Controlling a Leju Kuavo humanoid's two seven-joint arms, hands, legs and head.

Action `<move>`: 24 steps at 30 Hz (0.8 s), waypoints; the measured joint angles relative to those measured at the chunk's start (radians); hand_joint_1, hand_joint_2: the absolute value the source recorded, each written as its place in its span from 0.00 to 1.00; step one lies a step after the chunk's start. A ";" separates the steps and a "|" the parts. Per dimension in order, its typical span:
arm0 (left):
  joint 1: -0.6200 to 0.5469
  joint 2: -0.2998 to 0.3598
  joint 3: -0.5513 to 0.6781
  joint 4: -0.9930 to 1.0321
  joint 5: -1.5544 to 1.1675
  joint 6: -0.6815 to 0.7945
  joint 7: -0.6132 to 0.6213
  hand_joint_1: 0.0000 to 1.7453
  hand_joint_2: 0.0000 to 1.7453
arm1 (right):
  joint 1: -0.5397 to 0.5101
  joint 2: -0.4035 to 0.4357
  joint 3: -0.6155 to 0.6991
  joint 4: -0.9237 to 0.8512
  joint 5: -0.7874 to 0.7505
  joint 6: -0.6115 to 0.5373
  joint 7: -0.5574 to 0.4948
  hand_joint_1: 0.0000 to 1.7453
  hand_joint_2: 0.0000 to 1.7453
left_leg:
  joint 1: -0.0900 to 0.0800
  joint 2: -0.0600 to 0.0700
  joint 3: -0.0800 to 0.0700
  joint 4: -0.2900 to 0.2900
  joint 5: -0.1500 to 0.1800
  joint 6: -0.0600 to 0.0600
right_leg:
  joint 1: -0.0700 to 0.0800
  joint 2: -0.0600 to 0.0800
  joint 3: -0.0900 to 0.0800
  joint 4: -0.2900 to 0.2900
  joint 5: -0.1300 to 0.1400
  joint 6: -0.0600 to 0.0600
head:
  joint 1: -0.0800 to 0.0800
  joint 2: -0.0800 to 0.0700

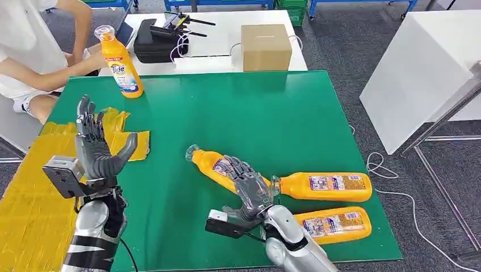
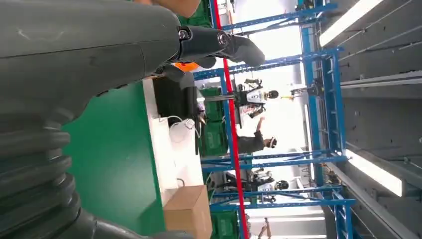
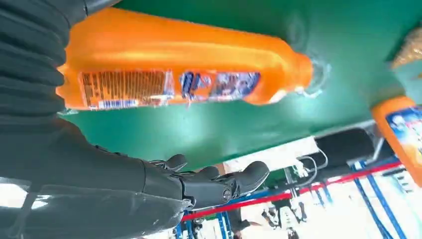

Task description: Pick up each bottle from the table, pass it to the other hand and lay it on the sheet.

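From the head view, the green table (image 1: 272, 113) fills the middle. The yellow sheet (image 1: 34, 192) lies at 8 o'clock on it, with a torn, bumpy edge near the left hand. The left hand (image 1: 96, 148) is held up above the sheet's edge, at about 9 o'clock. Its fingers are spread apart and it holds nothing. The right hand (image 1: 251, 187) is at 6 o'clock. It hovers above a tipped-over orange bottle (image 1: 212, 164), with fingers spread over the bottle's body. The fingers do not wrap around it. That bottle's cap points toward 10 o'clock. Two more orange bottles lie on their sides at 4 o'clock: the upper bottle (image 1: 326, 187) just beside the right hand, and the lower bottle (image 1: 337, 222) near the table edge. A standing bottle (image 1: 120, 63) is at 11 o'clock, next to a person's arm (image 1: 62, 65). A brown box (image 1: 266, 47) sits on a white table (image 1: 221, 59) at 12 o'clock, with a black case (image 1: 161, 42) beside it.

From the left wrist view, the left hand's dark fingers (image 2: 219, 42) stick out straight with nothing in them. The green table (image 2: 114, 164) and the brown box (image 2: 189, 211) show behind.

From the right wrist view, the orange bottle (image 3: 174, 74) lies flat on the green table (image 3: 348, 45), very close to the right hand. The dark fingers (image 3: 224, 181) reach out beside it, apart from the bottle here.
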 measured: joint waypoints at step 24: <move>-0.007 0.000 0.000 0.000 -0.001 0.009 0.001 0.00 1.00 | 0.017 -0.001 -0.135 -0.020 -0.016 -0.022 0.117 0.00 1.00 | 0.000 0.000 0.000 0.000 0.000 0.000 | 0.000 0.000 0.000 0.000 0.000 0.000 | 0.000 0.000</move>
